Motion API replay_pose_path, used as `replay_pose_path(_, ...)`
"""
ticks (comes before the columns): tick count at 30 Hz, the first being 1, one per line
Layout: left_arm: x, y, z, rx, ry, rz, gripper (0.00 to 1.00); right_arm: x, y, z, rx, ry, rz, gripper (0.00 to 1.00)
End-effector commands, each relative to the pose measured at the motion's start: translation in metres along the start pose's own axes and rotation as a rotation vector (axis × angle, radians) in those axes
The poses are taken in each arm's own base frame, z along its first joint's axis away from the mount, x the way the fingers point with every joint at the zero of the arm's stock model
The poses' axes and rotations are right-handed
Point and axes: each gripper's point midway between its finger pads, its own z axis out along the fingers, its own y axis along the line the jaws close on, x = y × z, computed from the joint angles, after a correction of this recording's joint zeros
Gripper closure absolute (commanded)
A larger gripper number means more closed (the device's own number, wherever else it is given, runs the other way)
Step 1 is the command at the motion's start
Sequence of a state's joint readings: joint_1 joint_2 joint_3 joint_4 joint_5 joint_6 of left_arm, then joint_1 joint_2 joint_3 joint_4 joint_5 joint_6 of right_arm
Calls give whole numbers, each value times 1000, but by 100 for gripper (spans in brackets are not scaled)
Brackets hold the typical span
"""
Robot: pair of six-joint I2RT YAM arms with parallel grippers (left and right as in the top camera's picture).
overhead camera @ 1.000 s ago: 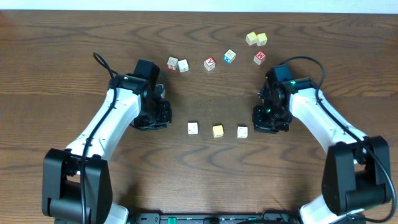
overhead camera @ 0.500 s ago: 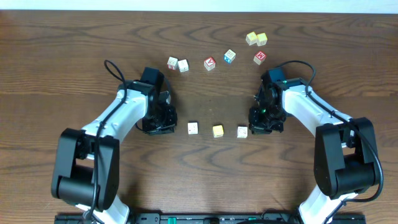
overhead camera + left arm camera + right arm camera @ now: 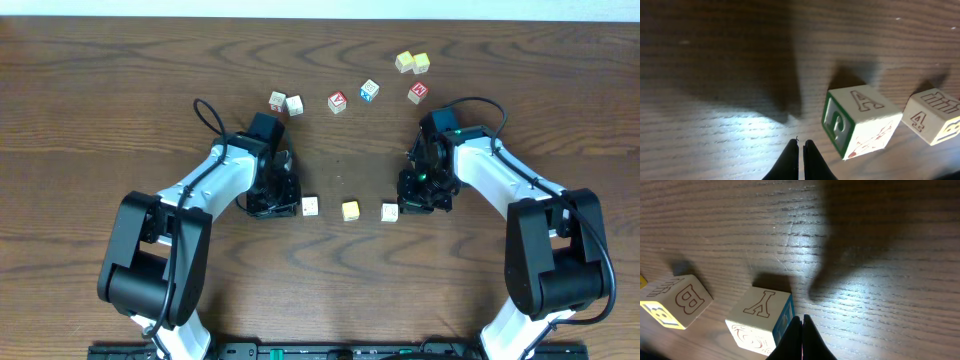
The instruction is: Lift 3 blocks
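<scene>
Three small pale blocks lie in a row on the wooden table: a whitish one (image 3: 310, 205), a pale yellow one (image 3: 350, 210) and a whitish one (image 3: 390, 211). My left gripper (image 3: 281, 199) is shut and empty, just left of the left block. In the left wrist view its tips (image 3: 801, 145) sit low beside that block (image 3: 860, 120), whose top bears an A, with the yellow block (image 3: 935, 117) beyond. My right gripper (image 3: 414, 196) is shut and empty, right of the right block. In the right wrist view its tips (image 3: 801, 321) are against the blue side of that block (image 3: 762, 317); the yellow block (image 3: 677, 300) lies further left.
Several other cubes lie in an arc at the back: two pale ones (image 3: 285, 103), a red-lettered one (image 3: 337, 102), a blue-lettered one (image 3: 370, 91), another red-lettered one (image 3: 418, 94) and a yellow-green pair (image 3: 412, 63).
My left arm has swung right, bringing its shut gripper close to the left block. The right gripper closed fully and edged left to the right block. The blocks have not moved.
</scene>
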State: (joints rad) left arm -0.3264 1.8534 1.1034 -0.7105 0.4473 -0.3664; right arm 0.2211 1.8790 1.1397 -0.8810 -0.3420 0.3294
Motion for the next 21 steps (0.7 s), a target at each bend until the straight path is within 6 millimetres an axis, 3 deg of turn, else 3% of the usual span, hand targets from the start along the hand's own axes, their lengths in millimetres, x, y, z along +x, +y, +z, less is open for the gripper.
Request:
replay_pose_path(1,3,0,5,7,16,-16,93,5,-1,6,-14,20,25,98)
replay_pose_path(9,-4,-3,5,20,-12,-2,93,3,15,9,-60,7,8,98)
replay_pose_path(21,5,-24,16,19,-4,68,92,0,41,14,-106,-19,-4,98)
